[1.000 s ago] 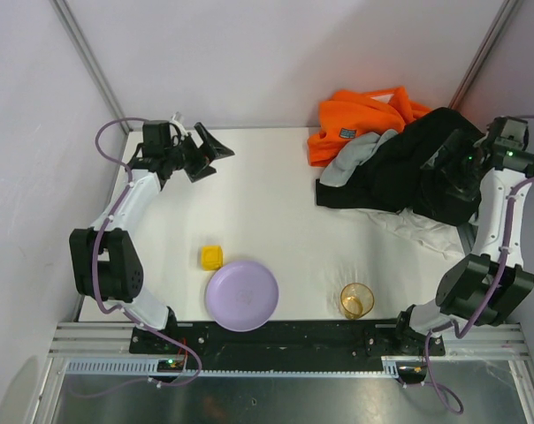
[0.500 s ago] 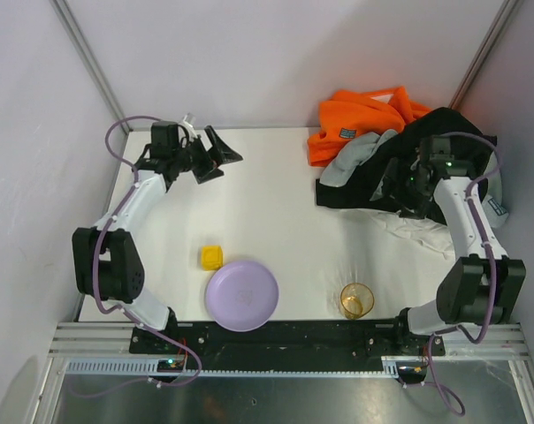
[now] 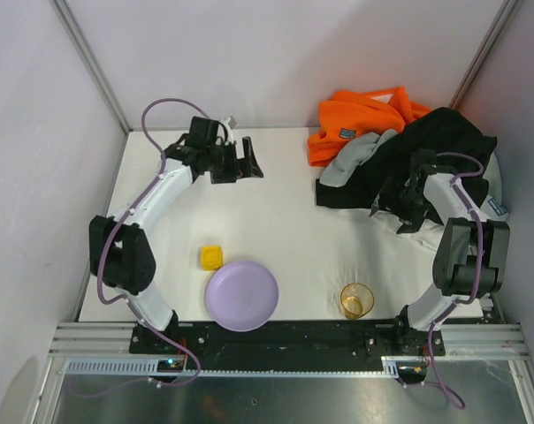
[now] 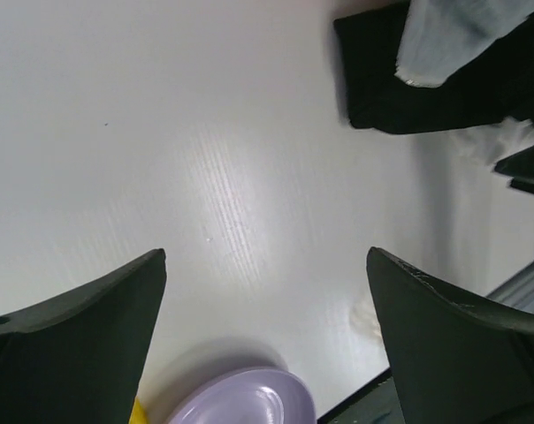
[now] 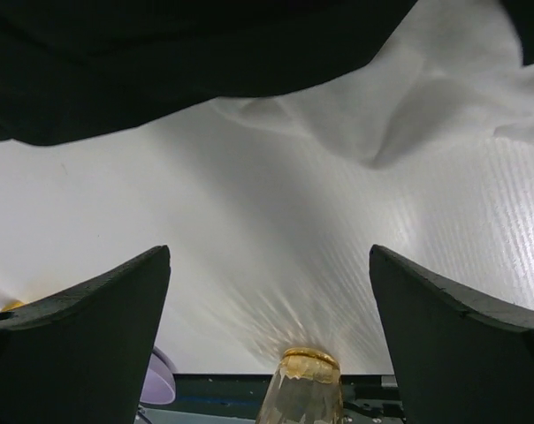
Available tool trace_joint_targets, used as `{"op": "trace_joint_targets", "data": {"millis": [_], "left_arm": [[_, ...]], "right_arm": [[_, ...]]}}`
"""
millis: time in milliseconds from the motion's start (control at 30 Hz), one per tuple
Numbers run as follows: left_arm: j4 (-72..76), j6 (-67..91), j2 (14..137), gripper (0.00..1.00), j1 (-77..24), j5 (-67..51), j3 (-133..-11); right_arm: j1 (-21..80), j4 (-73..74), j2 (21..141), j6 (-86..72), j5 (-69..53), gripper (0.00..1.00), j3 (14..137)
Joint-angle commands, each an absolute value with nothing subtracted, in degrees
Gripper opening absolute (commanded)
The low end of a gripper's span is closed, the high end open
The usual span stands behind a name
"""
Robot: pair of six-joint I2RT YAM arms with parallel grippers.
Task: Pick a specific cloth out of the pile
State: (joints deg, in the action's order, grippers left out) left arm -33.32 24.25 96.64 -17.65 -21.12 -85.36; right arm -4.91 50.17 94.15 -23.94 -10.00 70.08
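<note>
The right gripper [image 5: 269, 256] hangs with fingers spread wide and nothing between them, near the thin, wrinkled white fabric cloth [image 5: 417, 88]. The cloth pokes out from under the black garment [image 5: 161, 62] at the near edge of the heap of orange, black and grey clothing [image 3: 364, 124]. The left gripper [image 4: 267, 256], likewise spread, hangs over the white tabletop [image 4: 161, 132], well apart from the heap.

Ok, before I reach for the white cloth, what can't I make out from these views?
1. Right wrist view: the white cloth runs under the black garment and off the top and right edges, so its full extent is hidden.
2. Top view: the right arm and black garment cover part of that cloth.
3. Left wrist view: the pile is cut off at the top right corner and blurred.
</note>
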Motion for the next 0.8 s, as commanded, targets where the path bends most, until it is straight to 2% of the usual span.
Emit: {"op": "trace_joint_targets", "data": {"millis": [0,233,767], "left_arm": [[-41.6,17.54,99.57,1.0,-20.43,-11.38,-90.89],[-43.12,19.34,106.12,1.0,-22.74,-14.82,-96.51],[-42.91,35.16,129.54,1.0,-26.54,-32.46,-123.17]], "right_arm": [[-7.06,47.07,94.86,-23.54,-8.78,0.99,70.55],[-8.04,46.82,98.05,-22.31,-8.92,0.98,78.74],[-4.67,57.26,130.03,-17.17,-4.88,0.96,118.99]]}}
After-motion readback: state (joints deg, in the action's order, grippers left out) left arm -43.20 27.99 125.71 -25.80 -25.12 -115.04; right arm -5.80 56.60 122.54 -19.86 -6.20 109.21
